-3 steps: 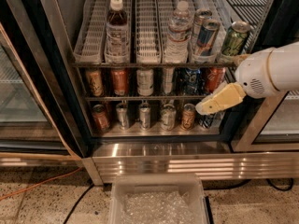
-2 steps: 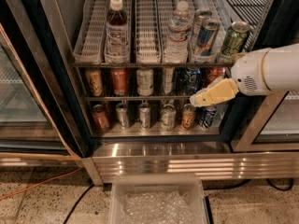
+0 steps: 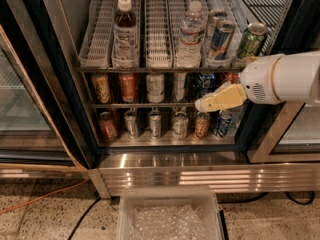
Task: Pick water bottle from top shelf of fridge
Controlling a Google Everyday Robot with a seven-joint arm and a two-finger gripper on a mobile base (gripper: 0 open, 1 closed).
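Gripper [image 3: 201, 104] low before the can rows, below-right of target; grip state you cannot tell | water bottle [image 3: 191, 34] upright on top shelf [image 3: 98, 34], untouched: rise, reach, grasp and lift remain | tall cans [image 3: 220, 39] crowd its right, free lane left; fridge [image 3: 200, 176] frame near your arm.

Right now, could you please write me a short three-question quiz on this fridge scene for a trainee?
1. True or false: the pincer hangs below the top shelf, in front of the cans, not touching the water bottle.
2. The water bottle stands: A) left of the brown bottle, B) right of it, C) on the bottom shelf.
3. How many bottles stand on the top shelf?
Key: 1 true; 2 B; 3 two.
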